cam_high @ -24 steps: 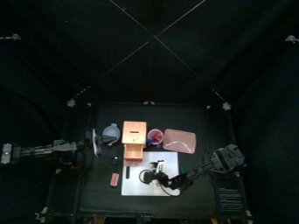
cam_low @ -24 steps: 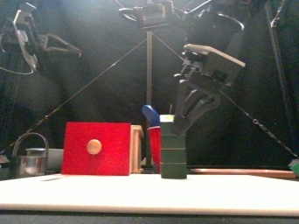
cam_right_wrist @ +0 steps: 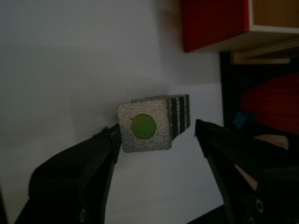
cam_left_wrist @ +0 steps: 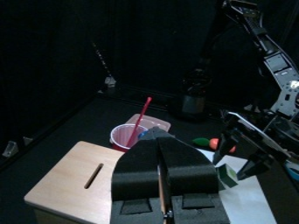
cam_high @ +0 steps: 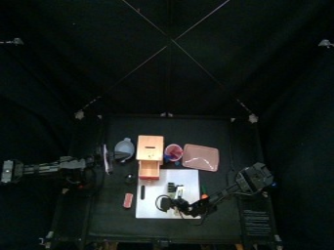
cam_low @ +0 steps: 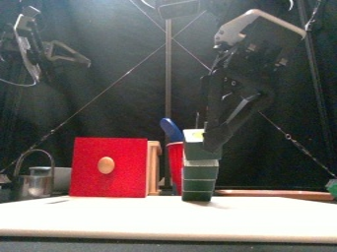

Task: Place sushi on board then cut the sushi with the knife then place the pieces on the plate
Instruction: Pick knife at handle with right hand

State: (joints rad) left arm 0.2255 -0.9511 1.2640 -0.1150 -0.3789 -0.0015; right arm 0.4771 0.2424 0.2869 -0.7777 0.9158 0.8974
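Your right arm has moved toward the front camera since half a second ago. Its gripper (cam_right_wrist: 156,130) was already down at the sushi roll's top then, and in the front view it is still at about the same height. The roll has shifted, its upper part pushed toward the front camera: it stands on end, leaning, on the white cutting board (cam_high: 183,184), a stack of dark green blocks with the pale, green-centred end facing up into your right wrist camera.

Look at that wrist view for the jaws. They are spread, one on each side of the top block, and a sliver of white board shows between the roll and the far jaw. On the other side you cannot tell whether the tip touches the block.

Behind the roll in the front view stands the wooden box (cam_low: 110,167) with its red drawer front, and just beside it is the red cup (cam_high: 173,151) with the blue knife (cam_low: 168,129) sticking up. The pink tray (cam_high: 200,154) lies beyond the board, to the right of the cup.

Your left arm rests at the table's left side, well apart from the board — the jaws of its gripper (cam_left_wrist: 160,150) are pressed together on nothing.
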